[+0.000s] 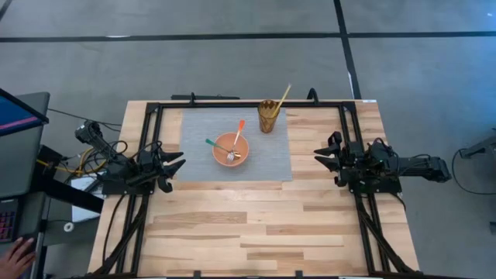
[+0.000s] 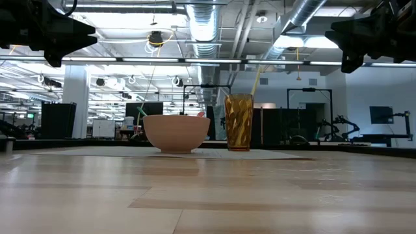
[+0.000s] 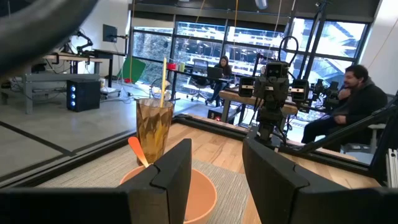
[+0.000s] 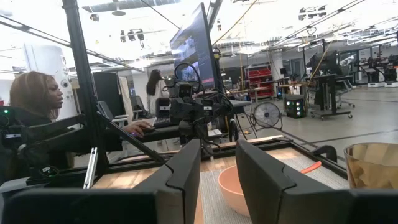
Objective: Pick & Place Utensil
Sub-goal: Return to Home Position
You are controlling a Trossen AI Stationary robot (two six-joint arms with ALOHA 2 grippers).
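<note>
Two utensils lean in the orange bowl [image 1: 231,151]: the orange fork [image 1: 239,130] and a green-handled one [image 1: 211,142]. The bowl sits mid gray mat [image 1: 194,124]. The yellow cup [image 1: 267,118], with the yellow straw [image 1: 283,96] in it, stands near the mat's far right corner. The mat lies toward the bench's [image 1: 232,232] far edge. I read the left gripper [image 1: 175,170] by the left edge and the right gripper [image 1: 325,165] by the right edge, both raised, fingers parted, holding nothing.

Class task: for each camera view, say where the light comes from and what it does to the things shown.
High view: even light, no hard shadows on the gray mat. Low view: bright ceiling lamps behind leave the left tool and right tool as black silhouettes. Left wrist view: window light shines through the yellow cup.
</note>
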